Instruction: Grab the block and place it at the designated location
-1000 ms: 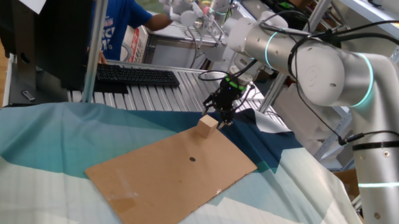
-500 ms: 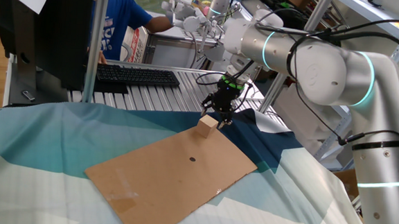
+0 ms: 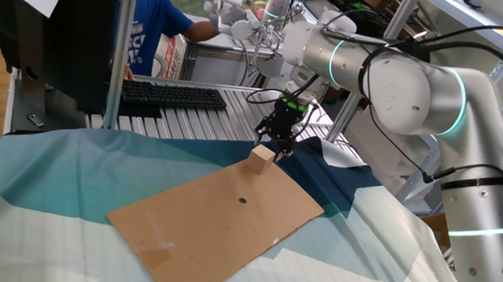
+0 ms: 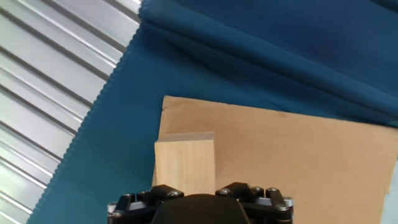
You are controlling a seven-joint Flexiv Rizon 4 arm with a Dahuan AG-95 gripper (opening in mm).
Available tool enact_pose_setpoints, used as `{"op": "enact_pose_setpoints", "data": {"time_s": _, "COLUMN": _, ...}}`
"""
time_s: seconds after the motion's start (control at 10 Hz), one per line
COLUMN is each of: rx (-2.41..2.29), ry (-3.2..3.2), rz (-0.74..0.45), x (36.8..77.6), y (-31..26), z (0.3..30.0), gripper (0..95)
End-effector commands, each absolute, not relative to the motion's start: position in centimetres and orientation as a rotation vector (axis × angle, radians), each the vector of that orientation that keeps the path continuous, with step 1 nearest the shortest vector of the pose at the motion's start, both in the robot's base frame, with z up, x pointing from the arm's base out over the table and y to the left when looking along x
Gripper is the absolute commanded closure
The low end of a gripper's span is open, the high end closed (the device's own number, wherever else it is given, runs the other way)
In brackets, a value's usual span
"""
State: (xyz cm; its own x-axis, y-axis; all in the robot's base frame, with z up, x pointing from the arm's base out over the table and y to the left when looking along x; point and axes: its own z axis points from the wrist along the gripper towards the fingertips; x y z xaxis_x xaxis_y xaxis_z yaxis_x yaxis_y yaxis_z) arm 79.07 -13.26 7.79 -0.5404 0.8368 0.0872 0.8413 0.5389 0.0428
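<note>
Hanging low over the far corner of the cardboard sheet [image 3: 220, 222], the gripper [image 3: 281, 150] sits just beside the wooden block [image 3: 262, 159], on the side of the block that faces away from the fixed camera. The block stands flat on that far corner, close to the sheet's edges and well apart from the small dark dot [image 3: 242, 201] near the sheet's middle. From the hand view the black body of the gripper shows along the bottom edge, with the near end of the block running under it — the fingers themselves show there too, spread apart to its left and right, but are too dark and small in the fixed view. The sheet lies on a pale teal cloth [image 3: 57, 173], and a dark blue cloth [image 4: 261, 56] lies in folds under and beyond its far corner. Past the blue cloth's zigzag edge is a ribbed metal surface [image 4: 43, 81], which carries a black keyboard [image 3: 171, 94] — behind that stands a person in a blue shirt [image 3: 149, 21].
</note>
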Motion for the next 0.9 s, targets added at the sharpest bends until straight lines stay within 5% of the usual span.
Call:
{"op": "enact_pose_setpoints", "data": {"time_s": 0.1, "rx": -1.501, "ry": -2.687, "rz": -0.132, "x": 78.90, "y": -13.23, "z": 7.86, "gripper": 38.0}}
{"op": "enact_pose_setpoints", "data": {"time_s": 0.9, "rx": -1.593, "ry": -2.659, "rz": -0.145, "x": 78.95, "y": -12.89, "z": 8.01, "gripper": 38.0}}
